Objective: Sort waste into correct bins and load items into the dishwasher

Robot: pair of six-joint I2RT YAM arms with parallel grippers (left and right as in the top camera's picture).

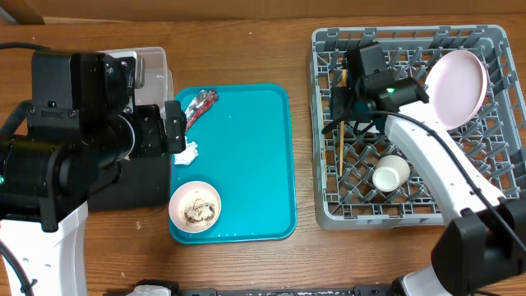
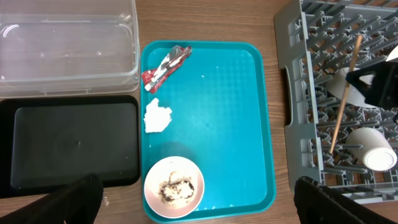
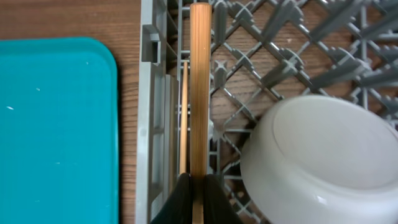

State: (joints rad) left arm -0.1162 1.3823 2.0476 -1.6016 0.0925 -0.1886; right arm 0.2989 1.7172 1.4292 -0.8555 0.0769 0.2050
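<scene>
The red-and-silver wrapper and the white napkin lie on the teal tray. The small pinkish bowl with rice and brown scraps sits at the tray's near left corner. My left gripper is open and empty near the teal tray's left edge. The clear tub and the black tray lie left of the teal tray. My right gripper is shut on a wooden chopstick over the grey dish rack. A second chopstick lies in the rack beside it. The white bowl sits upside down there.
The teal tray lies between the bins and the rack. In the rack the pink plate leans at the back right and the white cup lies at the front. The left arm's body hangs over the black tray.
</scene>
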